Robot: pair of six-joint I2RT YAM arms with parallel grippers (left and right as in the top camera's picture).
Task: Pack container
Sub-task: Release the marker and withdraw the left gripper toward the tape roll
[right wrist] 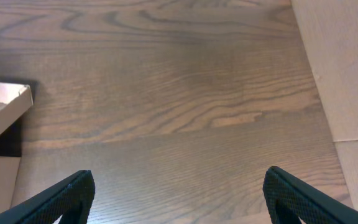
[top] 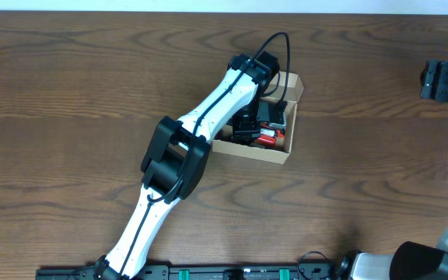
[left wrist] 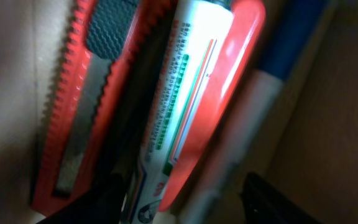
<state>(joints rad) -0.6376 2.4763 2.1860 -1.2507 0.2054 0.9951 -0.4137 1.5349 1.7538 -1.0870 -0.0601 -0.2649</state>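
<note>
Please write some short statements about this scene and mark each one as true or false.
1. The left tool is inside the container. True.
2. The container is empty. False: a red cutter and other stationery lie in it.
3. The right tool holds a marker. False: it is open and empty.
4. The right tool is above the bare wood of the table. True.
5. The container is closed. False: its top is open.
</note>
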